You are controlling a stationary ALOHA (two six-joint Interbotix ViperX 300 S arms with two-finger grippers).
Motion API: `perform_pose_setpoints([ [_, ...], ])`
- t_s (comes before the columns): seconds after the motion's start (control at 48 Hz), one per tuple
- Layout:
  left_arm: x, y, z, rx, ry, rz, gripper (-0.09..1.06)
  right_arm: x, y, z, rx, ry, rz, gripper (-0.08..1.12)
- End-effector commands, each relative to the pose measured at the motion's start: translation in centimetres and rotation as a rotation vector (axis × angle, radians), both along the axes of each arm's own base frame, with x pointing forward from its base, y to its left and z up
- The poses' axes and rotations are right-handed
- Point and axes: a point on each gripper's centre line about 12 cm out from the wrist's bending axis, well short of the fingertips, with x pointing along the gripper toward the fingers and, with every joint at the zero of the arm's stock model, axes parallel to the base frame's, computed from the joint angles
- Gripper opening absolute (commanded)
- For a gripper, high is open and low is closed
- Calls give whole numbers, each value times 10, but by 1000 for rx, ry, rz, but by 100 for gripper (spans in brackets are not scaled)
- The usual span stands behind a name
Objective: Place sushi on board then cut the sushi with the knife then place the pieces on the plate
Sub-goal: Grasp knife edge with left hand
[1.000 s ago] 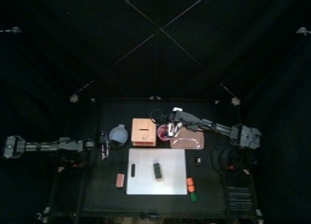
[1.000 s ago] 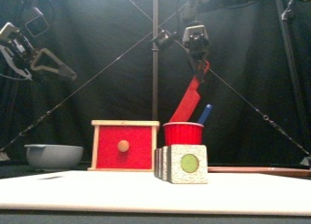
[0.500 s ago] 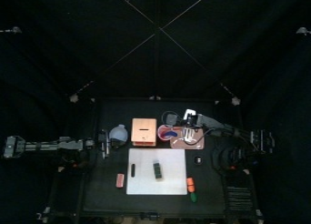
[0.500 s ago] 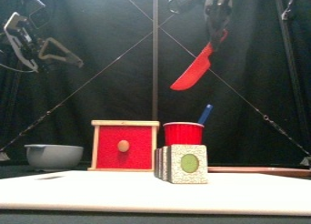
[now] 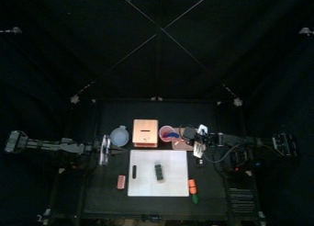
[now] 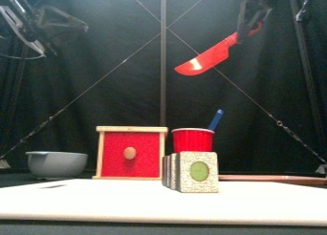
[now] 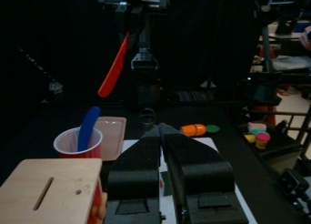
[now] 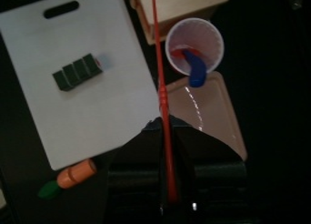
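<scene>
Sushi roll (image 6: 192,171): it lies near the middle of the white cutting board (image 5: 175,162), with a pale end face and green centre turned toward the table's front. The right wrist view shows four dark blocks set touching in one row. No gripper is in contact with it.

Left gripper (image 7: 158,129): it is raised high at the table's left side, clear of all objects. The jaws are pressed together and hold nothing.

Blue-grey bowl (image 6: 57,162): it stands on the table at back left, behind the board.

Wooden box (image 6: 130,153): it stands just right of the bowl, with the red drawer front facing forward.

Red cup (image 6: 194,140): it stands just right of the box and behind the sushi roll. The blue knife (image 6: 215,118) stands inside it, leaning right, with its upper end above the rim.

Red knife (image 6: 208,55): it is held in the air, high above the cup. The blade slopes down to the left and touches nothing on the table.

Right gripper (image 8: 166,146): the jaws are pinched on the handle of the red knife, and the blade extends straight out ahead of them.

Pink tray (image 8: 209,109): it lies flat beside the cup, behind the board's right back corner.

Toy carrot (image 5: 192,186): it lies on the table just beside the board's right edge, near the front.
</scene>
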Motion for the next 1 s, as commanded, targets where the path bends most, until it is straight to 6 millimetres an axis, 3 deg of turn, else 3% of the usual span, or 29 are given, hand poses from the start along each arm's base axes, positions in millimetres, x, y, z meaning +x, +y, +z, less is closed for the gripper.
perform_pose_setpoints([
  [0.021, 18, -8, 6, 19, 6, -31, 63, -6, 9, -2, 42, -138, 32, 42],
  [0.188, 38, -14, 2, 24, 49, -47, 70, -6, 22, -29, 105, -173, 77, 42],
  [0.583, 71, -23, -32, -6, 190, -46, 72, 8, 35, -84, 79, -115, 149, 42],
  [1.0, 85, -14, -65, 8, 308, 41, 72, 41, 37, -111, 12, -97, 201, 42],
])
